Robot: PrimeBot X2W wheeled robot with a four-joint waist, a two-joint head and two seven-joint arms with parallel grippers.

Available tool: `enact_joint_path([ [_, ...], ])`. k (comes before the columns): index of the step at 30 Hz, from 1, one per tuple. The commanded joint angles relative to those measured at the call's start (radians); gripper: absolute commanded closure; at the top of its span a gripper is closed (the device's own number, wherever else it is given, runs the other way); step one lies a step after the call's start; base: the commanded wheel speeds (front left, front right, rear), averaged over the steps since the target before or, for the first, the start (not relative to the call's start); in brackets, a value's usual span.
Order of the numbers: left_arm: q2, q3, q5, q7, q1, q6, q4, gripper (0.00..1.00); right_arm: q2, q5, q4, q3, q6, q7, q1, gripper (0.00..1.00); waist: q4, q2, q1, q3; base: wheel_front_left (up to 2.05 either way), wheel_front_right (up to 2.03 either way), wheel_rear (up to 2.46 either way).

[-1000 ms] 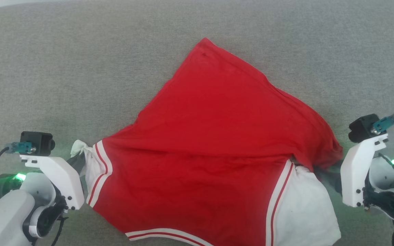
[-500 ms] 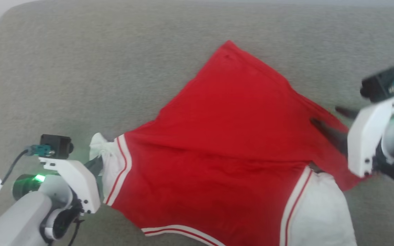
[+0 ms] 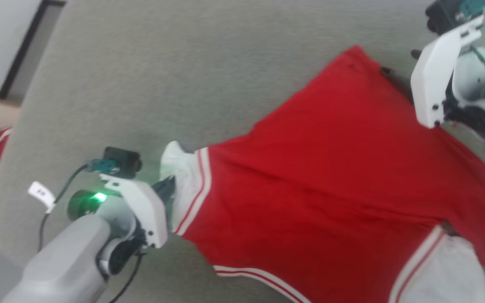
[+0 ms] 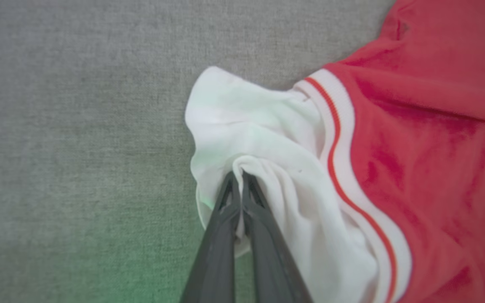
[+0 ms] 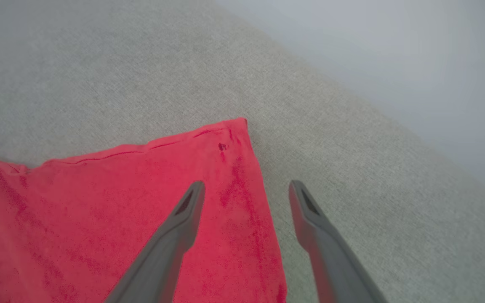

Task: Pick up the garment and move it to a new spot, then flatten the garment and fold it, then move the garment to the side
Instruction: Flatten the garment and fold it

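**Flattening under way: one sleeve held, top corner waiting**

The garment [image 3: 331,189] lies spread on the grey fabric surface [image 3: 183,84]. Its red body runs from the centre to the right edge of the head view. No lettering shows on the side facing up.

The left pincer [image 4: 238,179] is clamped together on a bunched fold of the white sleeve [image 4: 259,139], at the left end of the cloth. The right pincer [image 5: 246,187] stands wide apart and holds nothing.

This looks like the flattening step. The shirt is laid out but creased across the middle, and no fold has been started.

The next move probably calls for the right pincer to drop onto the red hem corner [image 5: 236,130] and close on it. It would then draw away from the held sleeve to pull the cloth taut.

The left arm comes in from the lower left of the head view, with its fingers aimed right at the sleeve. The right arm sits at the upper right, wrist above the garment's top corner. In its own wrist view one finger lies over red cloth and the other over the grey surface, straddling the side edge just short of the corner. They do not touch the cloth.
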Motion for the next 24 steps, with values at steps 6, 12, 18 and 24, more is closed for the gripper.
enact_joint_path([
  [6,-0.085,-0.038,0.02,-0.018,-0.055,-0.048,0.08,1.0,-0.018,0.038,0.262,0.157,0.0,0.007,-0.166,0.0,0.131,0.0,0.0,0.048,0.0,0.0,0.0],
  [12,-0.133,-0.054,0.025,-0.032,-0.081,-0.079,0.136,1.0,-0.033,0.088,0.4,0.276,0.0,0.069,-0.212,0.0,0.178,0.0,0.0,0.071,0.0,0.0,0.0],
  [18,-0.168,-0.063,0.025,-0.048,-0.105,-0.105,0.205,1.0,-0.038,0.172,0.512,0.392,0.0,0.156,-0.183,0.0,0.199,0.0,0.0,0.083,0.0,0.0,0.0],
  [24,-0.175,-0.058,0.016,-0.057,-0.134,-0.119,0.263,1.0,-0.057,0.233,0.497,0.44,0.0,0.105,-0.24,1.0,0.179,0.0,0.0,0.079,0.0,0.0,0.0],
])
